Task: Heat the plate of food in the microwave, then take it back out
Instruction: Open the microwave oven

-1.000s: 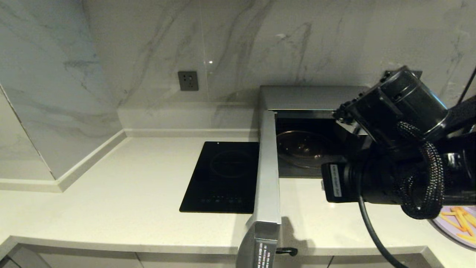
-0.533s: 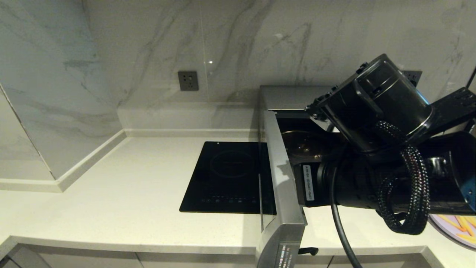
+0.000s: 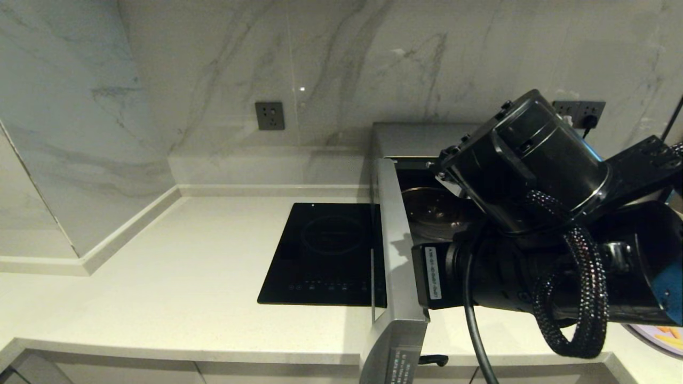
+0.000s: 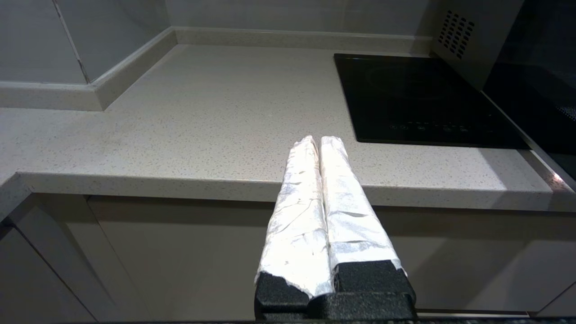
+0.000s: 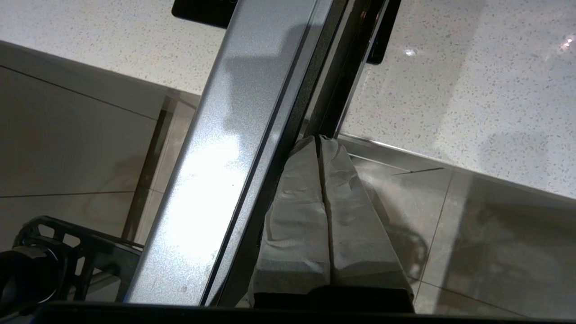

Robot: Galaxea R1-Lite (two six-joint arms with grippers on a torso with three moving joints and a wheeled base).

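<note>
The silver microwave stands at the back of the surface, door swung open. The lilac plate of food lies outside, front right.

**Door position and right arm shifted**

The microwave door is now standing angled further toward the cavity than a second ago, its free end sitting further right. The right arm is now lying further left, covering more of the cavity and turntable. Less of the plate of food is showing beneath the arm.
</note>
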